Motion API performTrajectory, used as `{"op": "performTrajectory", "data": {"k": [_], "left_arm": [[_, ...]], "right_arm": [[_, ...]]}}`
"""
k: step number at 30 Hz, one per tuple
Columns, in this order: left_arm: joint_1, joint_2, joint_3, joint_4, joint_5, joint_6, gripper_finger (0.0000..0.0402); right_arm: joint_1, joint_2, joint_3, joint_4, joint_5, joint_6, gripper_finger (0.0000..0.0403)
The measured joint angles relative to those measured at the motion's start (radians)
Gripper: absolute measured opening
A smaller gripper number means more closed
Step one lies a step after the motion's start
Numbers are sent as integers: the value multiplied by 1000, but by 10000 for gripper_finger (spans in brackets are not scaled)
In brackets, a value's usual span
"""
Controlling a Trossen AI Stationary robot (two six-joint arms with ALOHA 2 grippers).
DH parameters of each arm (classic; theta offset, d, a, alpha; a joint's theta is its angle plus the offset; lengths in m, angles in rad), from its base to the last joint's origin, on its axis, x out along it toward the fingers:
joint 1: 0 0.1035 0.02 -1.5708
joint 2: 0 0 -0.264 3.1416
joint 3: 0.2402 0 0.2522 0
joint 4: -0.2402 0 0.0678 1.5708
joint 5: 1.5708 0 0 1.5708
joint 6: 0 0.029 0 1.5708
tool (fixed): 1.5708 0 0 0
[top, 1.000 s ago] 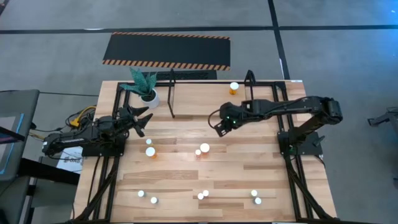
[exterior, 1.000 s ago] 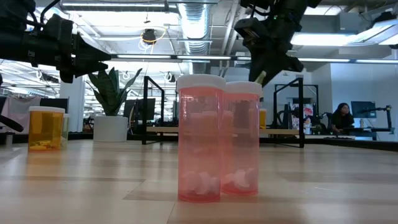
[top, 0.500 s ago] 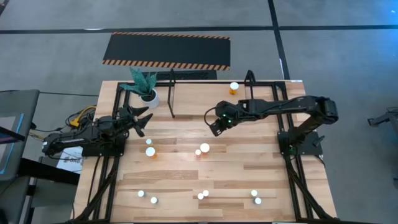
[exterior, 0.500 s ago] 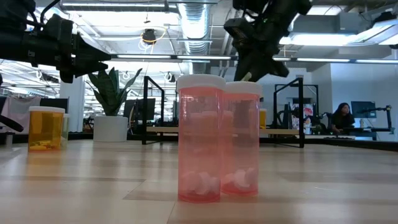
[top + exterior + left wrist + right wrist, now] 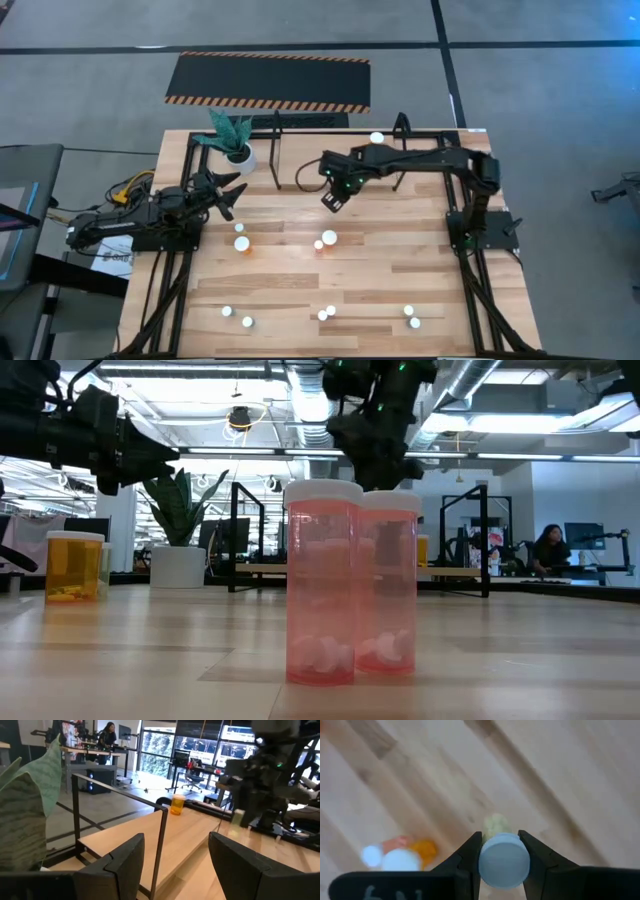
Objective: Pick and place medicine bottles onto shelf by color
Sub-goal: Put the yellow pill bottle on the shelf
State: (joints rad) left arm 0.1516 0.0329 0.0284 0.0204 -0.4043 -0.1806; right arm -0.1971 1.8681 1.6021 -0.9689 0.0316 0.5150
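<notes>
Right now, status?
Right gripper shut on greenish bottle, above table mid-back. Left gripper open, idle by plant. Shelf path clear.

The right pincer (image 5: 332, 200) hangs clamped above mid-table on an outstretched arm, while the left pincer (image 5: 226, 193) waits open.

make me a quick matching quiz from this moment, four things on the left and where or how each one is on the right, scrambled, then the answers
Things
1. right gripper
2. left gripper
3. orange bottle
4. potted plant

Place or state
A. stands on the shelf at the table's far edge
B. waits open at the table's left side
C. at the table's far left corner
D. shut on a greenish bottle, held above the wood

Pairs: 1-D, 2-B, 3-A, 4-C
</notes>
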Motion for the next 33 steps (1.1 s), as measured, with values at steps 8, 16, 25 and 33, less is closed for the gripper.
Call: {"op": "performTrajectory", "data": {"k": [8, 16, 25, 33], "left_arm": [[0, 5, 0, 0, -1, 0, 208], [0, 5, 0, 0, 0, 0, 208], [0, 6, 0, 0, 0, 0, 208], [0, 6, 0, 0, 0, 0, 208]], "right_arm": [[-116, 35, 37, -59, -2, -155, 113], [-224, 34, 37, -104, -8, -261, 121], [-278, 52, 36, -75, -8, -469, 148], [-340, 62, 37, -12, -8, -598, 150]]}}
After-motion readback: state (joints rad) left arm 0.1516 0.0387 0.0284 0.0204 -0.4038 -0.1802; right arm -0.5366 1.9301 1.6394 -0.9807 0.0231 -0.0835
